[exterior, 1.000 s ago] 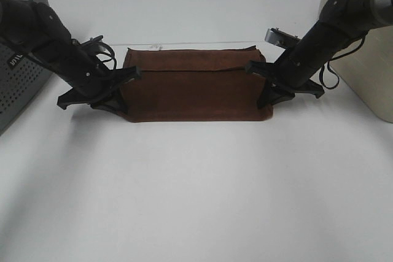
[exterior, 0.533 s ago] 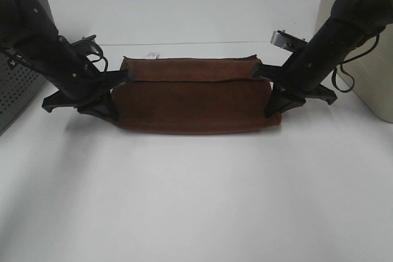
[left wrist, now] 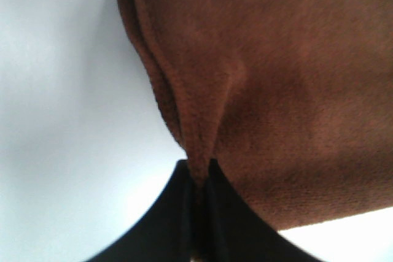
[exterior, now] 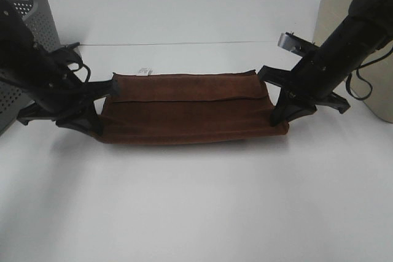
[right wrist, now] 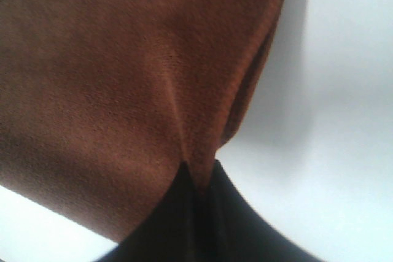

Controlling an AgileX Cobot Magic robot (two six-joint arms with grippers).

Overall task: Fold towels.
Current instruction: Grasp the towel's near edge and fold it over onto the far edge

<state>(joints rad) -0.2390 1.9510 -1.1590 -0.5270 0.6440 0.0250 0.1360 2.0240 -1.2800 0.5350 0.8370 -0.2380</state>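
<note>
The dark reddish-brown towel (exterior: 190,108) is folded into a long band and hangs stretched between my two grippers above the white table. A small white tag (exterior: 145,71) shows at its back left corner. My left gripper (exterior: 109,90) is shut on the towel's left end; the left wrist view shows the cloth (left wrist: 270,78) pinched between the black fingertips. My right gripper (exterior: 265,77) is shut on the right end; the right wrist view shows the cloth (right wrist: 123,59) pinched the same way.
A grey perforated basket (exterior: 31,10) stands at the back left, behind my left arm. A beige box (exterior: 381,99) stands at the right edge, behind my right arm. The white table (exterior: 196,200) spreads in front of the towel.
Both grippers have moved toward the camera and apart, carrying the towel with them. The towel is now stretched wider and lies nearer the front of the table.
</note>
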